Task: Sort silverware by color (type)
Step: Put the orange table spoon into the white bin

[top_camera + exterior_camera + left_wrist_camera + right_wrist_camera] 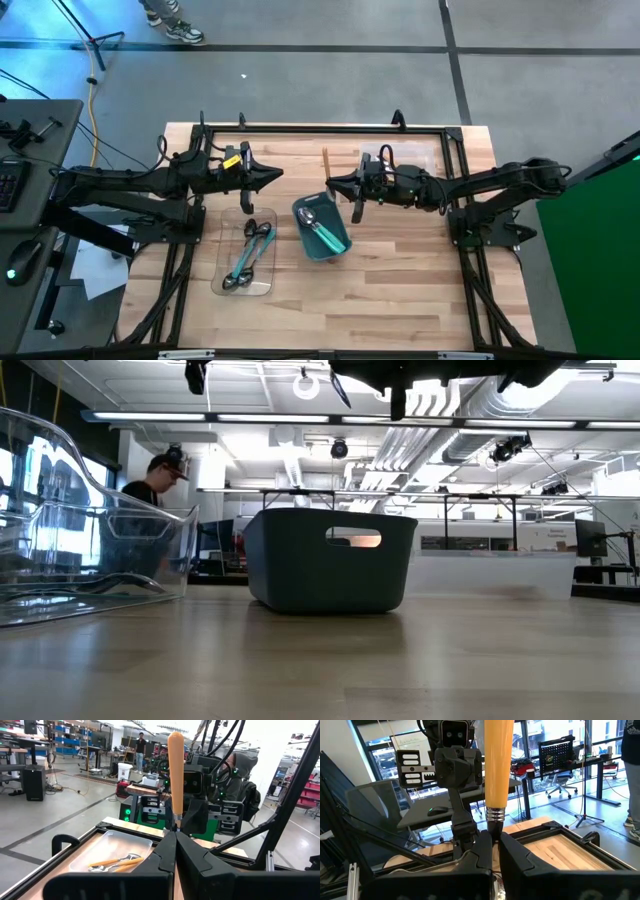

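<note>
Bare wood lies open along the table's (400, 300) lower edge. Mid-frame, the right gripper (330, 183) pinches an orange-handled spoon (498, 765); the left gripper (277, 176) is closed, empty.

Relative to the teal bin (322, 228): teal-handled spoons lie inside it, shiny bowls toward the bin's far end, handles slanting toward its near right corner. Just left of the bin, teal-handled spoons (247, 258) lie together lengthwise with metal bowls at both ends. Beyond the bin, orange-handled spoons (116, 864) lie flat side by side. One orange-handled spoon (498, 767) stands upright, held by its metal neck above the bin's far edge.
</note>
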You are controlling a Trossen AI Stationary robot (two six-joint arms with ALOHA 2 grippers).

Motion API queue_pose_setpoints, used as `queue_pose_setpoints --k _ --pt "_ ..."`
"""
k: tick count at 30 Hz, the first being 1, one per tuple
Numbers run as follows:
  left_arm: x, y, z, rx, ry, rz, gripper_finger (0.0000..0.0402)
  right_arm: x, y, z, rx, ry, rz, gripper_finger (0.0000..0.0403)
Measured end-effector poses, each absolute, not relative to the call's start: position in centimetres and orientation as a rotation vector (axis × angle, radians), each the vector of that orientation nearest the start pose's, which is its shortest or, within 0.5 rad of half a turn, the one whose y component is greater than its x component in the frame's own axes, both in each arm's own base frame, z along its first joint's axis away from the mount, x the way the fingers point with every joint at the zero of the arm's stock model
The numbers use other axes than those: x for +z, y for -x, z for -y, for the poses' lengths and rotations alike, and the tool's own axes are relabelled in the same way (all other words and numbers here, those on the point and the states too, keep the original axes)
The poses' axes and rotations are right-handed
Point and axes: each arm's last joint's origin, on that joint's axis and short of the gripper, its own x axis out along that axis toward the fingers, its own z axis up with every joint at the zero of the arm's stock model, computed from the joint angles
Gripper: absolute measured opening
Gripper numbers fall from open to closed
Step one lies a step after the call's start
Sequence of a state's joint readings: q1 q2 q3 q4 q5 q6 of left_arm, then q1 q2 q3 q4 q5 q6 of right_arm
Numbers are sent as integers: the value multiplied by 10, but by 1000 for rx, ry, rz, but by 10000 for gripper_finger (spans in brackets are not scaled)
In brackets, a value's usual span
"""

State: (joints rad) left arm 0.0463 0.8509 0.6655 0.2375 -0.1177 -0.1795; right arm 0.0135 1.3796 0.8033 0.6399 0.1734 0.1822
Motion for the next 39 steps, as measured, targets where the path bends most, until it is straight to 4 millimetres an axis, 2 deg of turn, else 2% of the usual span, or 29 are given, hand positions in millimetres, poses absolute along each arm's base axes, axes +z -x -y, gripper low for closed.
queue_pose_setpoints --k 29,34,39 --pt "321 -194 -12 159 181 67 0 286 -303 1 -154 -209 70 0" --pt "321 -194 -12 160 182 65 0 295 -281 6 -200 -203 -49 0" --pt "321 -194 -12 159 182 65 0 304 -239 13 -294 -185 -222 0"
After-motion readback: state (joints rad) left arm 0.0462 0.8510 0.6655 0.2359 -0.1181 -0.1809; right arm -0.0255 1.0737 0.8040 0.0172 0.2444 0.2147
